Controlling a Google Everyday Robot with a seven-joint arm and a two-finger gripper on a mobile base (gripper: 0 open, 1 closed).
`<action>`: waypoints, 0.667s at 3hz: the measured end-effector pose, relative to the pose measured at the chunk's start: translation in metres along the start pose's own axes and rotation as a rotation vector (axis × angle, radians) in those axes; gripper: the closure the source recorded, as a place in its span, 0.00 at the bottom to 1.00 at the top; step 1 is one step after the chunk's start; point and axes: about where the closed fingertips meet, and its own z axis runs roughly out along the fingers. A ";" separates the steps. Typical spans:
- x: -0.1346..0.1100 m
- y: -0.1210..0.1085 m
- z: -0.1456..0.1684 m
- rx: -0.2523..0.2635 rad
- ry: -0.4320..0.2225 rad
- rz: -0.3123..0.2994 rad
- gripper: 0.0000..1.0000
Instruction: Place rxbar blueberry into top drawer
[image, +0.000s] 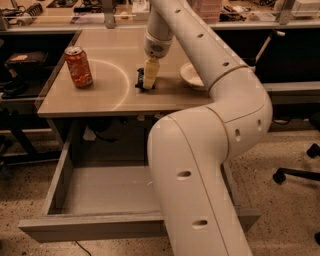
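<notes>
- Speckled floor and cluttered benches along the far side surround a tan table.
- An orange soda can stands upright at the table's far left.
- A pale bowl sits to the right, partly hidden by the white arm.
- The dark blue snack bar is held just above the tabletop between can and bowl.
- The gripper points down at mid-table, right against the snack bar; it holds the bar, though I cannot tell how far open it is.
- The top drawer under the table is pulled out toward the near side, grey bottom showing.
</notes>
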 end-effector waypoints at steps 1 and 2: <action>0.010 0.018 -0.050 0.048 -0.039 0.030 1.00; 0.020 0.050 -0.099 0.098 -0.098 0.059 1.00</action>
